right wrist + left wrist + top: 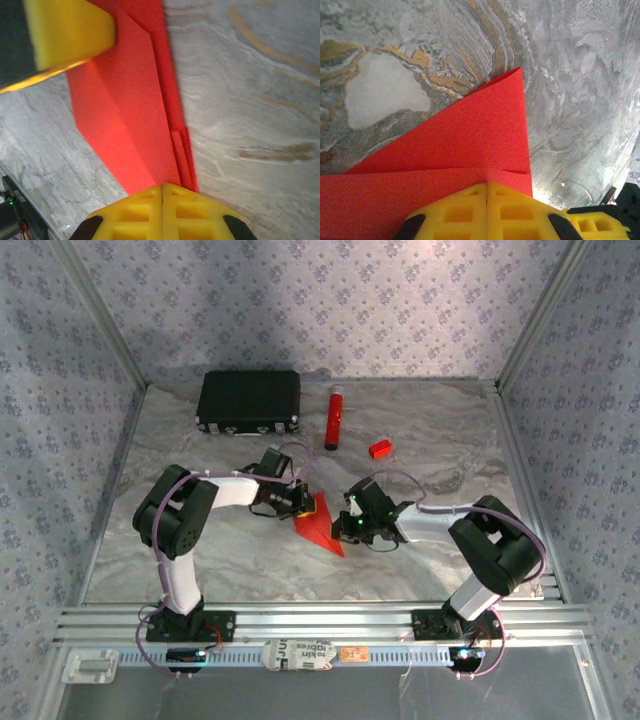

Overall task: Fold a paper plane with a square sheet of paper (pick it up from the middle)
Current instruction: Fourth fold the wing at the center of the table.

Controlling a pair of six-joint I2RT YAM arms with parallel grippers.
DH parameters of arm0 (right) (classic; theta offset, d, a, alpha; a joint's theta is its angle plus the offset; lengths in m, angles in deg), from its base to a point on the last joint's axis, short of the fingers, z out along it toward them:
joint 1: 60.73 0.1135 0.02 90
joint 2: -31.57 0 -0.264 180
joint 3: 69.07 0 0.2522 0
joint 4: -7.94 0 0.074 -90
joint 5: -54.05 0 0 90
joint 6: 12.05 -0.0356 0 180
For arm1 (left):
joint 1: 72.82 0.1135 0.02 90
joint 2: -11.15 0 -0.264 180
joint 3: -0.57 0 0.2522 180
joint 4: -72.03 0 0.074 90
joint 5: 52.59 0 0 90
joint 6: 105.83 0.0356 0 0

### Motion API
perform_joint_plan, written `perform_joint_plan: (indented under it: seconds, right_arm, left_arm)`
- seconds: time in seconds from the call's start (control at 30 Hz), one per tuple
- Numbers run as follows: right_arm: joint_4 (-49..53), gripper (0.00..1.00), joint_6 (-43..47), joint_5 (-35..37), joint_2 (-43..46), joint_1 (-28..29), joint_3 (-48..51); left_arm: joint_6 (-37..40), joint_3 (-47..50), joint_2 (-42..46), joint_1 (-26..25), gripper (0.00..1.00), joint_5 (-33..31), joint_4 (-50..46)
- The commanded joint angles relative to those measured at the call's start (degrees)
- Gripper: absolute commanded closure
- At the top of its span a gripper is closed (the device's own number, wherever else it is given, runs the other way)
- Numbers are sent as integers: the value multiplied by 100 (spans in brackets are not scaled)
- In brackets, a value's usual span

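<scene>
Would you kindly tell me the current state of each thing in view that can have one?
paper plane: folded to a point, layers stacked, pressed down by both grippers.
left gripper: shut, pressing on the paper plane.
right gripper: shut, pressing on the paper plane.
black case: closed.

On my feed the left arm [180, 575] and right arm [470, 590] are white links with bulky black joints, each trailing a thin lilac cable [440, 506]; the left gripper [486, 186] has bright yellow fingers [460, 212], gridded with square recesses, black at the corners
</scene>
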Motion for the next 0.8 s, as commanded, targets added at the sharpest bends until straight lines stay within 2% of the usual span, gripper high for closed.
perform_joint_plan:
  seconds: [0.0, 0.23, 0.37, 0.77]
  right_arm:
    - [206, 100, 146, -129, 48, 70, -433]
    - [100, 100, 113, -238, -741, 221, -943]
    - [180, 100, 56, -144, -1095, 256, -908]
    - [-464, 99, -133, -453, -625, 215, -16]
  left_arm:
    - [104, 164, -218, 21, 97, -214, -229]
    - [68, 161, -271, 24, 98, -161, -194]
    - [59, 182, -271, 22, 98, -169, -191]
    - [55, 207, -289, 94, 99, -154, -183]
